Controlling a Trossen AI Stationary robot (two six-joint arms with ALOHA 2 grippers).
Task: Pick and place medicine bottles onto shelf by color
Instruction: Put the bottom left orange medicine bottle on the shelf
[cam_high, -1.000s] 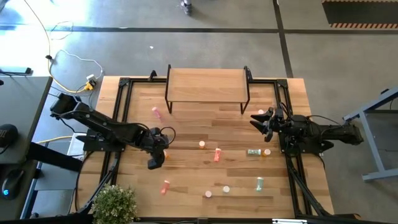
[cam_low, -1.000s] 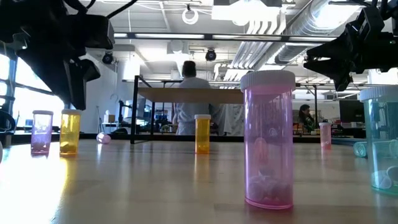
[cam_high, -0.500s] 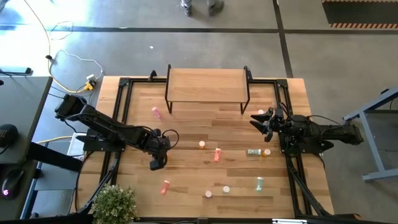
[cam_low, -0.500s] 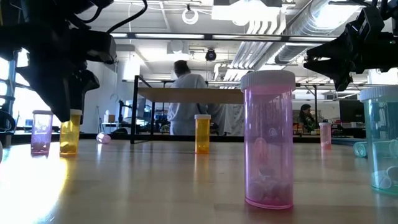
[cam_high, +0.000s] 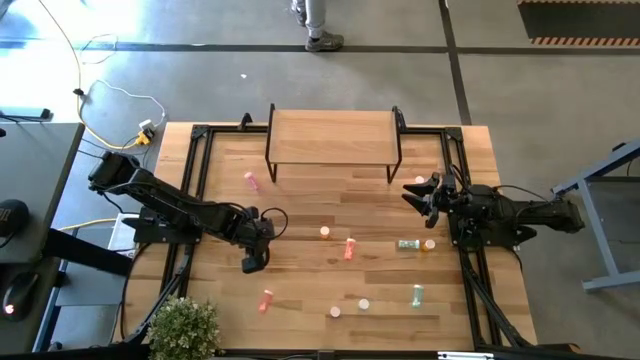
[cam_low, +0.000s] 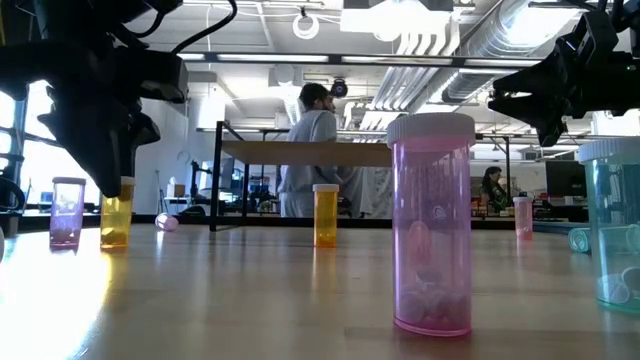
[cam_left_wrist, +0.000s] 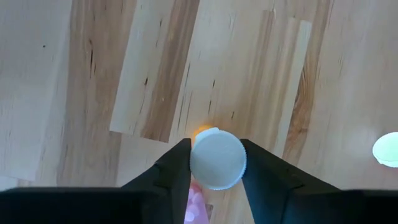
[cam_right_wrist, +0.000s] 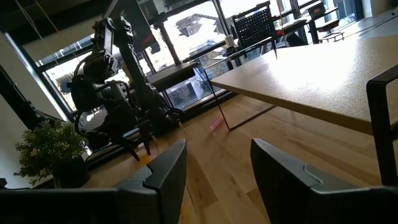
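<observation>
My left gripper (cam_high: 252, 262) points down over a small orange bottle with a white cap (cam_left_wrist: 217, 158), which stands upright on the wooden table (cam_low: 115, 218). Its fingers are closed on the cap. My right gripper (cam_high: 415, 190) hovers open and empty beside the right end of the shelf (cam_high: 333, 137), a light-wood board on black legs at the table's far middle, with nothing on it. Other bottles are scattered over the table: a pink one (cam_high: 251, 181) lying near the shelf, an orange one (cam_high: 325, 233), a red one (cam_high: 349, 248), and a teal one (cam_high: 408, 244) lying down. My left gripper pinches the white cap (cam_left_wrist: 217, 158) at the top of the orange bottle between its two fingers, one on each side. The fingers (cam_left_wrist: 177, 165) come from above, pointing down. The bottle stands upright with its base on the table (cam_low: 115, 245).
More bottles are toward the near edge: a pink and a teal one standing, and another pink and another teal (cam_high: 417, 294) one lying down. A potted plant (cam_high: 185, 328) sits at the near left corner. A person (cam_low: 312, 150) walks in the room behind the shelf.
My left gripper has come down and a little toward the table's near edge, onto the orange bottle's top. The bottle stays on the table. The person behind the shelf has walked across.
</observation>
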